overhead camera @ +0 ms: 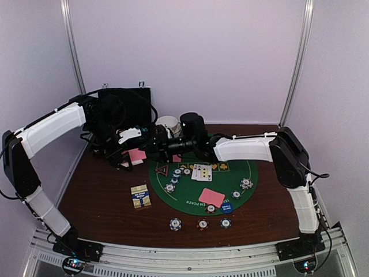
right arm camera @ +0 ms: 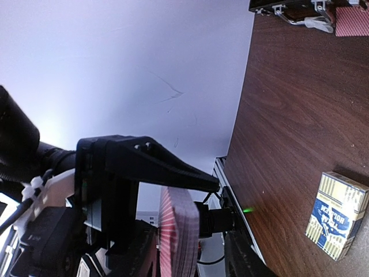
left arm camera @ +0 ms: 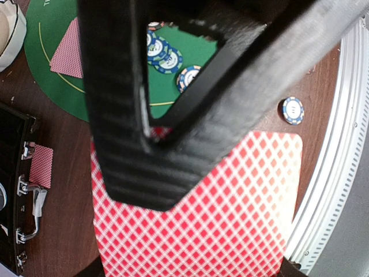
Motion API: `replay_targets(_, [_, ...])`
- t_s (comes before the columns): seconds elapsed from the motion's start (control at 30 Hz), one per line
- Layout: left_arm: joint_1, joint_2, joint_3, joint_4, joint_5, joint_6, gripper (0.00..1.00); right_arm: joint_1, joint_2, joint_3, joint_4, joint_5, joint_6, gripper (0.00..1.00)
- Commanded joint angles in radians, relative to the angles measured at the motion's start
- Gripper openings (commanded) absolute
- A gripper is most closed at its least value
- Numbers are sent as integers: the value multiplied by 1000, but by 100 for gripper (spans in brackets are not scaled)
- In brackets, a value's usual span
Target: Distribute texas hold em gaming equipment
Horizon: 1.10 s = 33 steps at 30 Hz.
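A deck of pink-backed playing cards [left arm camera: 230, 219] hangs above the brown table, and my left gripper [overhead camera: 128, 151] is shut on it. Only that gripper's corners show at the bottom of the left wrist view. My right gripper [overhead camera: 151, 144] reaches in from the right. One black finger [left arm camera: 115, 115] lies across the deck's top card. In the right wrist view the deck [right arm camera: 179, 236] stands edge-on between the parted jaws of the right gripper [right arm camera: 225, 212], with gaps showing. On the green mat [overhead camera: 236, 170] lie striped poker chips [overhead camera: 173, 180], face-up cards [overhead camera: 202, 172], pink cards [overhead camera: 211, 197], a red triangle [overhead camera: 161, 170] and a blue disc [overhead camera: 226, 208].
Three chips [overhead camera: 202, 224] sit on the wood in front of the mat. A blue-and-gold card box [overhead camera: 140, 196] lies left of the mat. An open black case [overhead camera: 124, 109] and stacked white bowls [overhead camera: 168, 124] stand at the back. A pink card [left arm camera: 40, 166] lies by the case.
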Motion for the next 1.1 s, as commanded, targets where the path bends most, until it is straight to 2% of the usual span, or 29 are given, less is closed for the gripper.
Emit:
replay_targets(0.0, [4, -15, 11, 14, 4, 10, 0, -6, -81, -25, 8, -20, -14, 36])
replay_targets(0.13, [4, -13, 13, 15, 3, 10, 0, -4, -94, -37, 9, -24, -10, 24])
replay_targets(0.5, [4, -15, 10, 13, 1, 8, 0, 12, -71, -23, 30, -42, 16, 11])
replay_targets(0.63, [4, -13, 11, 14, 0, 9, 0, 17, -56, -12, 51, -48, 41, 10])
replay_targets(0.77, [4, -12, 13, 13, -3, 9, 0, 22, -41, 6, 41, -55, 42, 26])
replay_targets(0.83, [4, -13, 11, 12, -3, 9, 0, 24, -37, 11, 40, -58, 43, 26])
replay_targets(0.9, [4, -15, 9, 13, -4, 9, 0, 25, -32, 15, 37, -60, 43, 25])
replay_targets(1.07, [4, -15, 9, 14, -6, 11, 0, 27, -26, 21, 38, -62, 51, 13])
